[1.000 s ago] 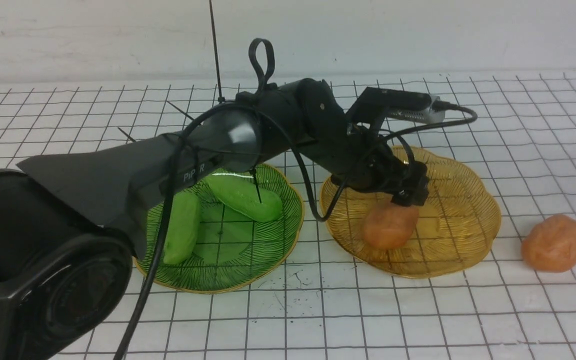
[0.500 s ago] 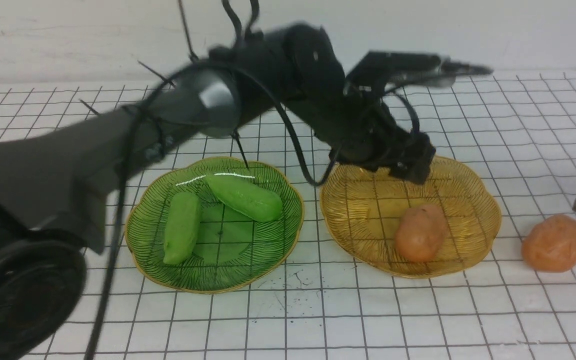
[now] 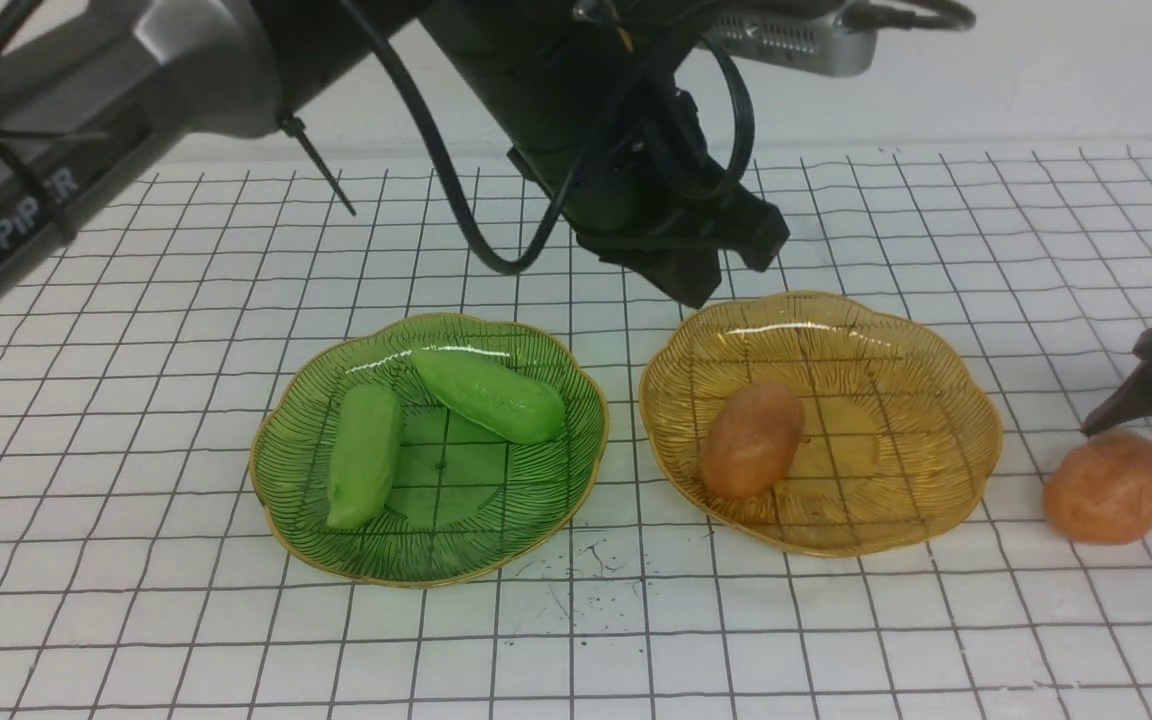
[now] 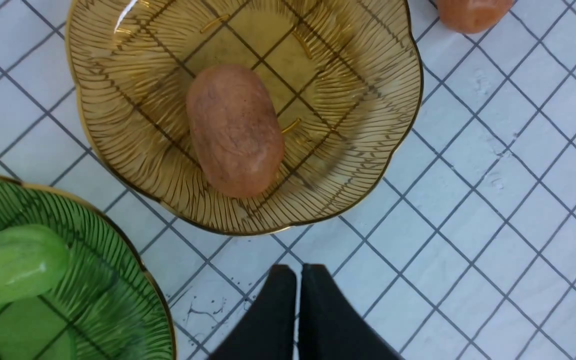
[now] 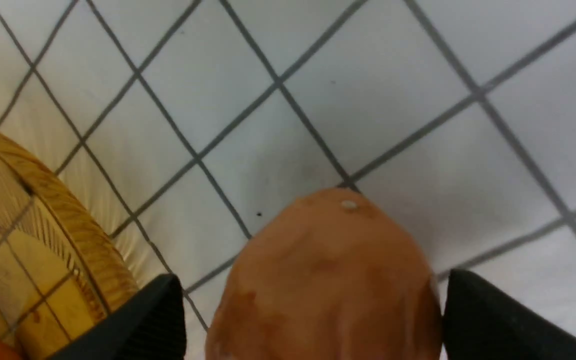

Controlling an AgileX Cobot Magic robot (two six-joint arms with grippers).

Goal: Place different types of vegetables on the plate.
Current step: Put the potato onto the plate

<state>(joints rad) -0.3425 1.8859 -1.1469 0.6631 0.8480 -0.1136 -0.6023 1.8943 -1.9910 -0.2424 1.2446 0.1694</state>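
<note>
Left end effector (image 4: 298, 272) together, right end effector (image 5: 313, 300) apart astride potato (image 5: 328, 260), right wrist and front views show gap

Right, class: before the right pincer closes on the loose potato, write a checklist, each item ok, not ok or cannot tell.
1. Right pincer open, a finger on each side of the loose potato: ok.
2. Loose potato on the table, touching no plate: ok.
3. Left pincer shut, empty, up off the yellow plate: ok.
4. Free room on the yellow plate beside the other potato: ok.
5. Fingers low enough for a firm hold: cannot tell.
</note>
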